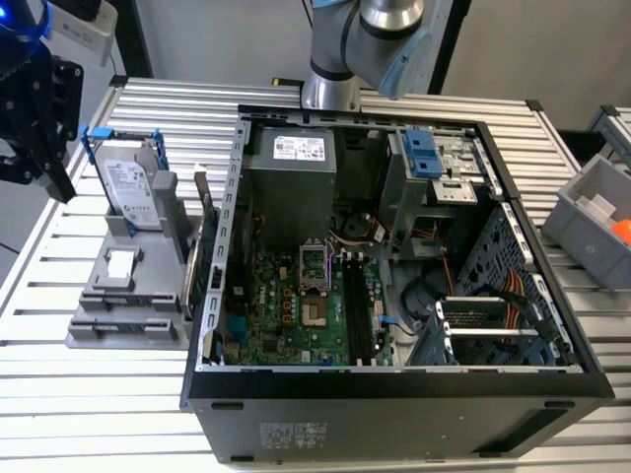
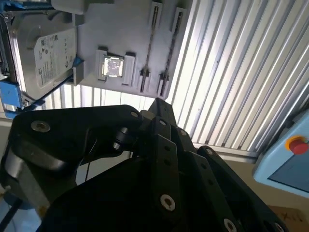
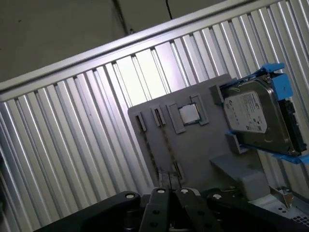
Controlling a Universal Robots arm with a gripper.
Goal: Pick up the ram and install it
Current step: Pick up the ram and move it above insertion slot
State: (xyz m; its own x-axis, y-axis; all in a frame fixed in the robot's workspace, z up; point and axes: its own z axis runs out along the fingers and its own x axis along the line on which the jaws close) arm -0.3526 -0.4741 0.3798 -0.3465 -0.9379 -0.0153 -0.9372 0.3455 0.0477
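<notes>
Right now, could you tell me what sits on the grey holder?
On the holder: an upright hard drive, a flat processor chip, two ram sticks edgewise in slots. The drive hides what is behind it.

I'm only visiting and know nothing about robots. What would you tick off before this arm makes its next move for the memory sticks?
1. Ram sticks seated in the gray holder: ok, two stand on edge in its slots.
2. Pincer off the sticks: ok, it hangs in the air near the holder.
3. Computer case open: ok, the motherboard is exposed.
4. Memory slots free: ok, they look empty.
5. Clearance past the upright hard drive standing in the same holder: cannot tell.
</notes>
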